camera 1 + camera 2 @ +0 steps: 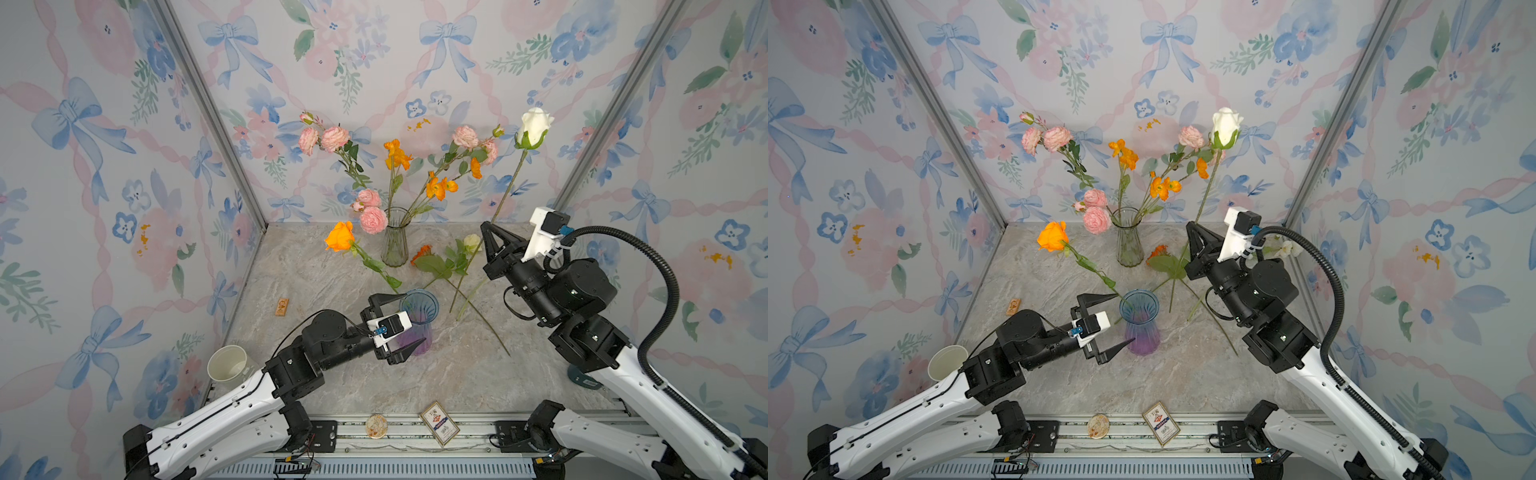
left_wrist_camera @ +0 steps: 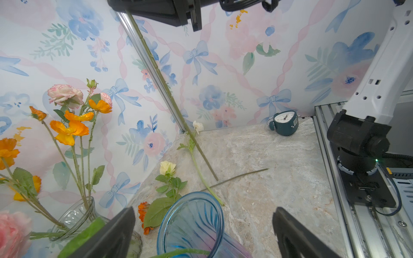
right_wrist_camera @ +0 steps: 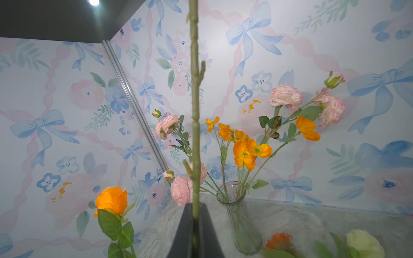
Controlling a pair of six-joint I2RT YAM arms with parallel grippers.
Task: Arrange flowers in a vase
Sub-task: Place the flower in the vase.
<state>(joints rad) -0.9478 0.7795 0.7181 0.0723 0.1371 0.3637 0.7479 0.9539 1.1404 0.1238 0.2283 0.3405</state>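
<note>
Both top views put the left gripper (image 1: pixel 411 318) nearest, its jaws spread wide on either side of the blue vase (image 1: pixel 1142 334). Whether a finger touches the glass I cannot tell. An orange rose (image 1: pixel 340 236) leans out of that vase. Farther back, the right gripper (image 1: pixel 484 227) is clamped on the slanting stem of a white rose (image 1: pixel 534 126), with the bloom held high. The table (image 1: pixel 415 386) is mostly bare marble toward the front rail, while loose flowers (image 1: pixel 430 264) lie crossed between the arms. Farthest back, near the wall, a clear vase (image 1: pixel 395 245) holds pink ruffled blooms (image 1: pixel 334 138) and orange poppies (image 1: pixel 440 187).
</note>
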